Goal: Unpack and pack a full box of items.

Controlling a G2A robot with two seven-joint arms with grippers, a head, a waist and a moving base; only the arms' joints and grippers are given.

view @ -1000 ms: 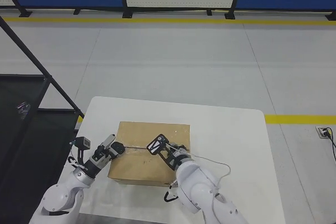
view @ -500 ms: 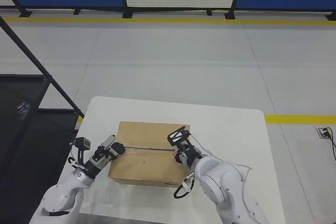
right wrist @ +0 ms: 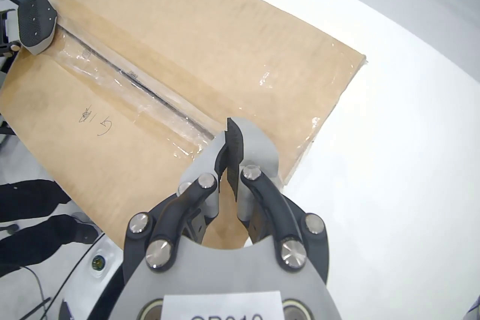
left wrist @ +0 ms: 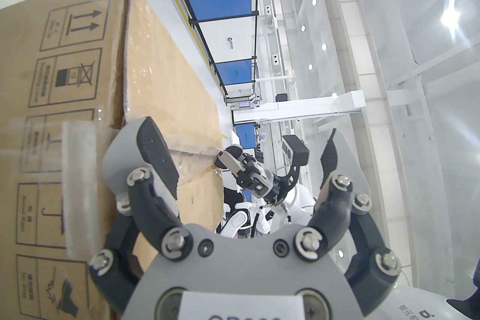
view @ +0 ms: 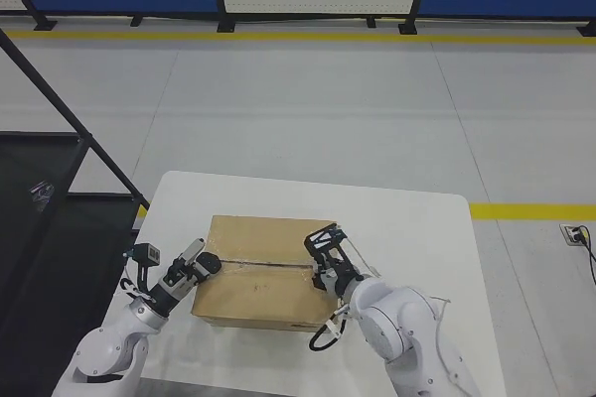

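Taped box (view: 268, 243) mid-counter (view: 407, 228), bare margins around; spread left jaws at its left edge, pressed-together right jaws at its right seam end.

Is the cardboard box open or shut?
Shut. The cardboard box has its top flat, halves meeting at the taped seam; whether the tape is cut, cannot tell.

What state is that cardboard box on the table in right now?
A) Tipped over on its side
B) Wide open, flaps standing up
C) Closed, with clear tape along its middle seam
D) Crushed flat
C: the box sits upright with both top flaps lying flat, and shiny clear tape runs along the seam where they meet.
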